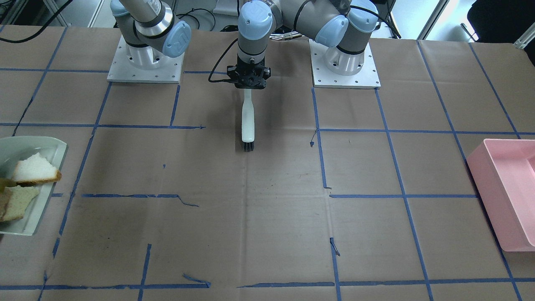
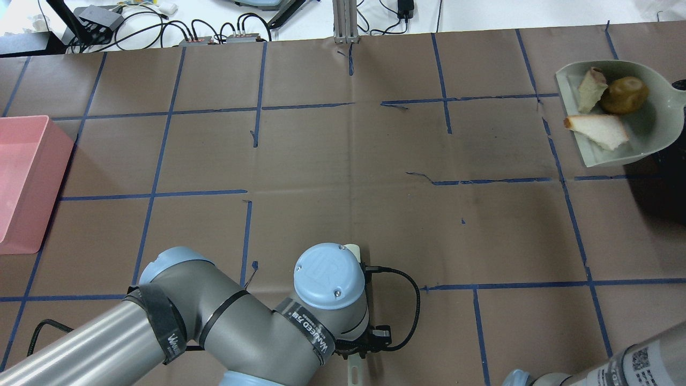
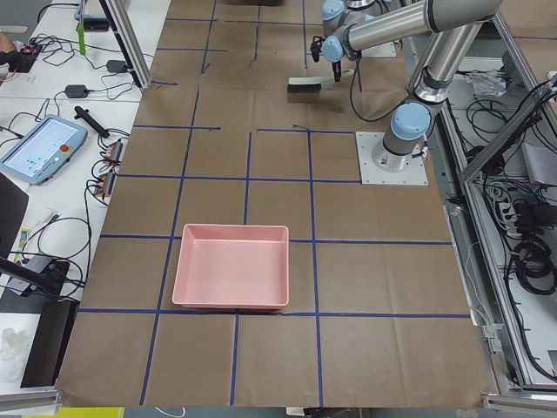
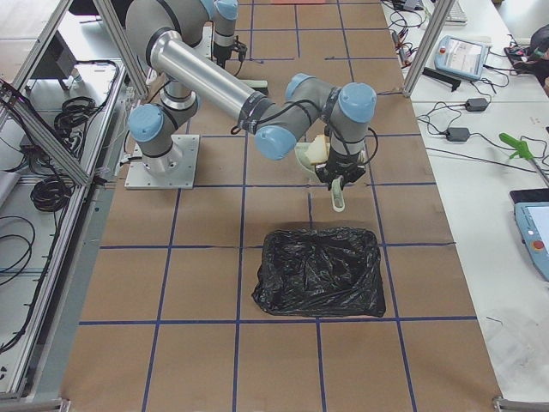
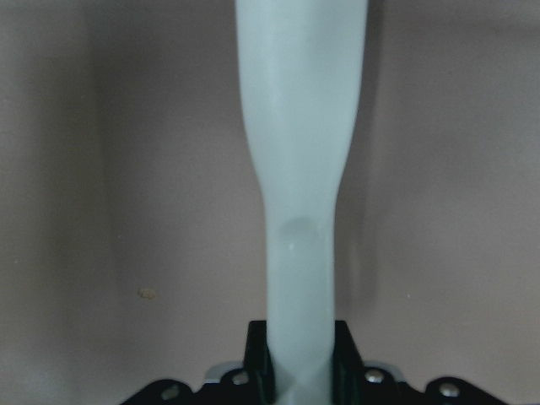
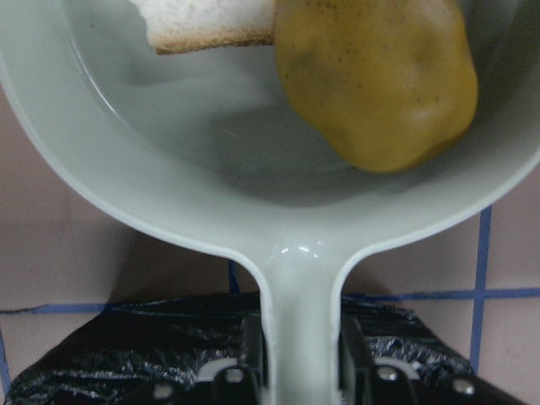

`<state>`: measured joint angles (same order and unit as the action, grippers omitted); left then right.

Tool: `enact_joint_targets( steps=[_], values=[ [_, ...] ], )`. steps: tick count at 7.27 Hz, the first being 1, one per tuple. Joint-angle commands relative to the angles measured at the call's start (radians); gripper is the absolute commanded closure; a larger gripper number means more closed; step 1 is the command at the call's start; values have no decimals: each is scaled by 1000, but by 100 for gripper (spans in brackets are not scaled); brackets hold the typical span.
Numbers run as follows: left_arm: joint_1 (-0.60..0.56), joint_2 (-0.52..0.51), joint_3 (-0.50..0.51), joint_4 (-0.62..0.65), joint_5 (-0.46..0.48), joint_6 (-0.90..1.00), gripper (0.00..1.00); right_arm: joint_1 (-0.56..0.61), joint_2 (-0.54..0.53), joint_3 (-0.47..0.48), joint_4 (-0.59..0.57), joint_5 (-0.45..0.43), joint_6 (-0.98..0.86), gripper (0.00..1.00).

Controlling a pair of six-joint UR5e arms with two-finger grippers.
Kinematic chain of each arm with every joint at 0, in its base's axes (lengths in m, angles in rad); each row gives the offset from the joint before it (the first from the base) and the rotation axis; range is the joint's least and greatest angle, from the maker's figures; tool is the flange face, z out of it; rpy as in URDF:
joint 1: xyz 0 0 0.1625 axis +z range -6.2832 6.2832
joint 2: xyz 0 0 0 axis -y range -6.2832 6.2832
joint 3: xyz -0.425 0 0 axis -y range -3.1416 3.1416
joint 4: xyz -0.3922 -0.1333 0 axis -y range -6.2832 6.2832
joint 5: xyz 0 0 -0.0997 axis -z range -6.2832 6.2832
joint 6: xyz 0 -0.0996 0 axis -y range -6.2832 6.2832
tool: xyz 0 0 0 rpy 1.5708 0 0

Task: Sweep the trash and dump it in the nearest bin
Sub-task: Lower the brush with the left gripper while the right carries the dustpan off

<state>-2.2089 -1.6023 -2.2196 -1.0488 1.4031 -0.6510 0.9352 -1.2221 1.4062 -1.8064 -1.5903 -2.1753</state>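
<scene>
The right hand [image 6: 299, 359] sits at the bottom centre, its dark fingers [image 6: 253, 354] pressed against either side of the handle of a pale green dustpan [image 6: 194, 194], whose scoop fills the upper part of the view. Inside the scoop a yellow, speckled, potato-like lump [image 6: 375, 80] lies at the upper right, and a piece of white bread [image 6: 207, 21] with a brown crust lies just beside it at the top edge. Below the pan is the brown desk [image 6: 59, 253] crossed by blue tape [image 6: 481, 253], and crinkled black bag plastic [image 6: 118, 354] shows beneath the handle.
</scene>
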Motion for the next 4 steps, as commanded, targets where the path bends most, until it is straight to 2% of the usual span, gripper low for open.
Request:
enact_joint_targets(
  steps=[1,4],
  values=[
    [0,-2,1,1,132,-6,27,-99,3,-12,-2,10,-93,100],
    [6,30,38,15,117,-4,14,-200,19,-68,1,10,-220,100]
  ],
)
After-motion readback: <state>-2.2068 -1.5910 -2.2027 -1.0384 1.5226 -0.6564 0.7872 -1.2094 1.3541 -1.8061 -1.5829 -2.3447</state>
